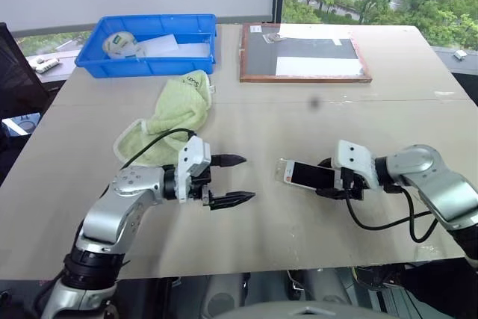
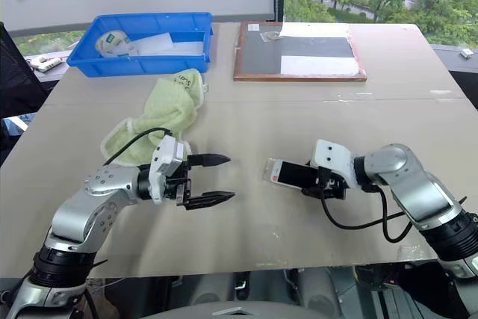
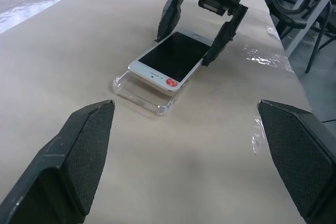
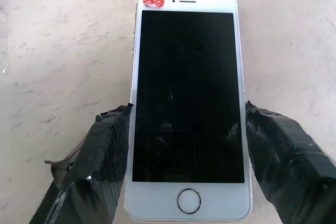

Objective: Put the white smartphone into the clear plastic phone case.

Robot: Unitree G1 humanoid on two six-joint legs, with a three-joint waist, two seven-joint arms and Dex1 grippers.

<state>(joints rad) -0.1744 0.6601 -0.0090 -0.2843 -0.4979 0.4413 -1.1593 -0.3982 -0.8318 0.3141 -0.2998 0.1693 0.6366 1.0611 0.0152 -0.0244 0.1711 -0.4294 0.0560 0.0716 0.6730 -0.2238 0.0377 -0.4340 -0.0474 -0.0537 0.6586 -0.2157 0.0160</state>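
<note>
While right fingers (image 3: 202, 35) grip white smartphone (image 3: 170, 56), clear plastic phone case (image 3: 137, 94) mostly hidden beneath.

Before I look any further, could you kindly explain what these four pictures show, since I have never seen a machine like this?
It is a humanoid robot with two arms, each ending in two black fingers. Two pictures come from cameras in its head, looking down over a table; the other two come from cameras on its wrists.

The right gripper has its fingers on either long side of the white smartphone, whose far end rests on the clear plastic phone case, not yet pushed in. The left gripper is open and holds nothing, facing the phone from a short way off.

Farther back lie a green cloth, a blue bin and a wooden-framed board.
</note>
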